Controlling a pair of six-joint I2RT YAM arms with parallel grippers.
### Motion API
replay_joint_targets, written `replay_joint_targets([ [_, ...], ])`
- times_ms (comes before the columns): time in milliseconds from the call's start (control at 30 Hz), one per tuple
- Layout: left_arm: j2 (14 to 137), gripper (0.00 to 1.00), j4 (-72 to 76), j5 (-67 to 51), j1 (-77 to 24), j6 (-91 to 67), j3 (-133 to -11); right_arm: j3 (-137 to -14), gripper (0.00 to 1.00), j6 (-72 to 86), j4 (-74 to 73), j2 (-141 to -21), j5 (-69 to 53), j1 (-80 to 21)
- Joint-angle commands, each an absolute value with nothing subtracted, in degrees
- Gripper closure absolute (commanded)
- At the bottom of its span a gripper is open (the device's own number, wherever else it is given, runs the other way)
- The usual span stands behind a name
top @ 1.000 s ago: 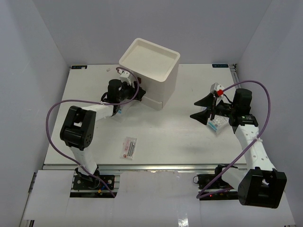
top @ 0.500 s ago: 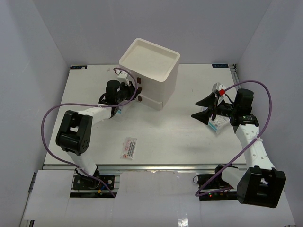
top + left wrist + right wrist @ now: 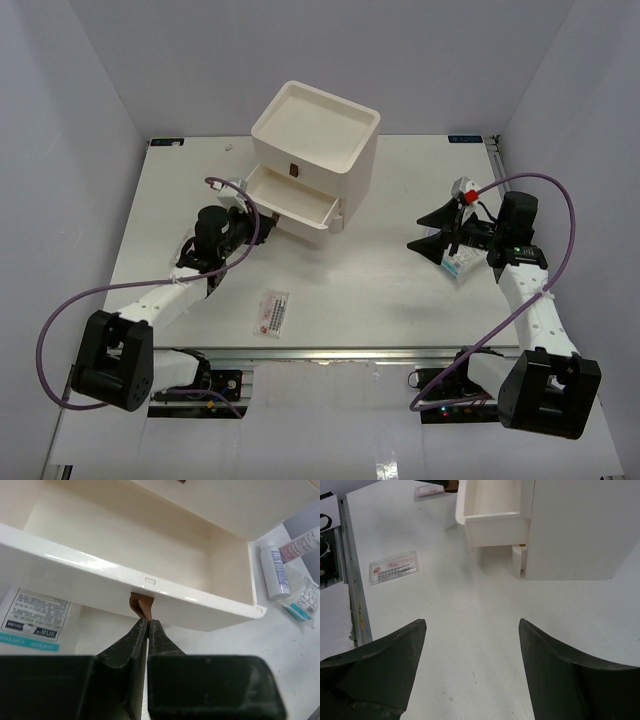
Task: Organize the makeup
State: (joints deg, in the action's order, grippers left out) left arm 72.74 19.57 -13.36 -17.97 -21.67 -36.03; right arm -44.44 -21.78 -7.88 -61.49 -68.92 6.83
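The cream drawer box [image 3: 314,125] stands at the back middle, its middle drawer [image 3: 290,200] pulled out and empty [image 3: 150,545]. My left gripper [image 3: 245,215] [image 3: 148,622] is shut on the drawer's brown pull tab [image 3: 140,605]. A blue-print sachet [image 3: 35,615] lies under the drawer. A small white bottle [image 3: 275,570], a pinkish tube [image 3: 302,542] and another sachet [image 3: 303,600] lie to the drawer's right. A pink-red sachet [image 3: 271,312] [image 3: 394,566] lies near the front. My right gripper [image 3: 432,232] [image 3: 472,625] hangs open and empty over bare table, beside a blue-print sachet [image 3: 458,266].
The box has a shallow tray on top [image 3: 318,115]. A lower drawer front [image 3: 517,562] shows under the open one. The table's metal front rail [image 3: 320,352] runs along the near edge, and purple cables loop off both arms.
My left gripper closed on the drawer's tab and drew the middle drawer out toward the near left. The right arm barely moved.
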Motion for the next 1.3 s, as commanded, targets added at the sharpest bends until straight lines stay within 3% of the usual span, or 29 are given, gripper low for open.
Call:
replay_joint_targets([
  [0, 65.09, 0.77, 14.66, -11.36, -18.11, -25.07, -32.76, -43.76, 0.19, -23.74, -6.7, -60.65, -68.02, 7.29],
  [167, 62.39, 0.36, 12.22, -9.97, -18.11, -26.1, -31.81, -43.86, 0.19, -24.87, -8.03, -61.0, -66.8, 7.26],
  [233, 61.91, 0.15, 8.79, -9.41, -18.11, -25.92, -34.27, -43.89, 0.19, -25.35, -8.61, -60.98, -66.13, 7.29],
  [300, 60.99, 0.05, 5.53, -9.4, -18.09, -25.22, -36.95, -44.08, 0.18, -25.67, -9.2, -60.89, -65.68, 7.29],
  [533, 54.54, 0.02, -7.66, -12.74, -18.1, -18.45, -45.93, -46.18, 0.18, -28.66, -13.85, -60.63, -61.35, 7.06],
  [667, 50.64, 0.02, -13.05, -17.47, -18.02, -12.09, -47.72, -50.35, 0.18, -31.92, -23.18, -62.98, -48.02, 4.05],
  [867, 42.44, 0.02, -13.27, -19.74, -18.11, -10.56, -41.64, -55.65, 0.17, -23.69, -28.17, -66.77, -28.0, 1.65],
  [1267, 28.21, 0.02, -11.13, -15.31, -18.16, -15.03, -32.26, -52.55, 0.12, -1.52, -20.13, -72.38, -13.27, 0.09],
])
